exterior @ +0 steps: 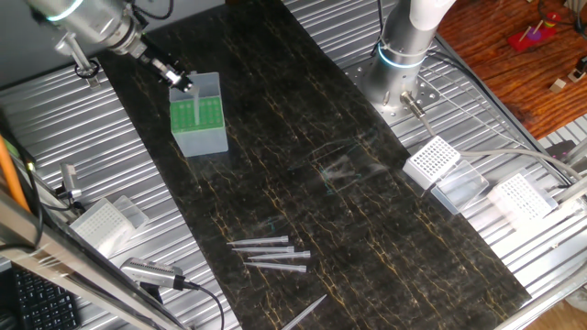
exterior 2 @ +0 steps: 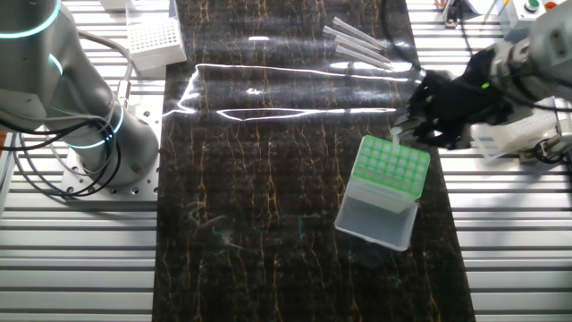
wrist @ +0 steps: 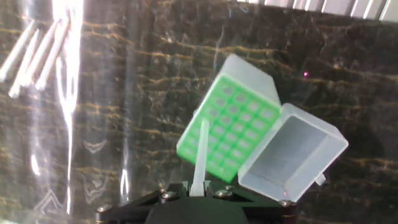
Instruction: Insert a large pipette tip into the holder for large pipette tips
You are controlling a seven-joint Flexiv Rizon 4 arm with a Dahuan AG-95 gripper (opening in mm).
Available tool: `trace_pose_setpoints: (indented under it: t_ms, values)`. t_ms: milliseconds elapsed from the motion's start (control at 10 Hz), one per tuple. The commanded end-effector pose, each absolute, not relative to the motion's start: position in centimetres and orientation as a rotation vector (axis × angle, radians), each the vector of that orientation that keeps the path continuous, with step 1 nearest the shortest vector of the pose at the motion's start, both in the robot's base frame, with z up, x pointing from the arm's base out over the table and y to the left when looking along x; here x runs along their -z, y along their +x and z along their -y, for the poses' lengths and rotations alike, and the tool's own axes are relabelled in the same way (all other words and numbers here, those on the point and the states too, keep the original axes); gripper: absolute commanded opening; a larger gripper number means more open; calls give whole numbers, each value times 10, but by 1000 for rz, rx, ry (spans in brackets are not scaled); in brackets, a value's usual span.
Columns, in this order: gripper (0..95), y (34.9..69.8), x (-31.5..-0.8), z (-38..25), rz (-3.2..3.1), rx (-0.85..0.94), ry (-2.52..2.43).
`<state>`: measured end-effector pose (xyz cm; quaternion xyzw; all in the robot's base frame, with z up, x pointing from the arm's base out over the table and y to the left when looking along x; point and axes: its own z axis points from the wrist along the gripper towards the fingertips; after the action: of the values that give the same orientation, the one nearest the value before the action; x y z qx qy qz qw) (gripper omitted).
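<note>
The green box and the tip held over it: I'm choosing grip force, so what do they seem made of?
The holder for large pipette tips looks like moulded plastic: an opaque, matte bright green rack, with a translucent, pale, smooth casing and open lid. The large pipette tip in the pincer looks like thin translucent whitish plastic, probably light and slightly flexible.

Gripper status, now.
Gripper: closed on the large pipette tip, held point-first above the green holder.
</note>
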<state>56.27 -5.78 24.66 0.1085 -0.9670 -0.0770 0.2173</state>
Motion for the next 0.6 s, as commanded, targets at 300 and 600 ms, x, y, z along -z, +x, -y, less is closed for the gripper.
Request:
trace_pose_setpoints:
  t_ms: [300, 600]
  values:
    - [0, 580, -246, 47, 2688, 211, 296]
    - [570, 583, -242, 48, 2692, 227, 361]
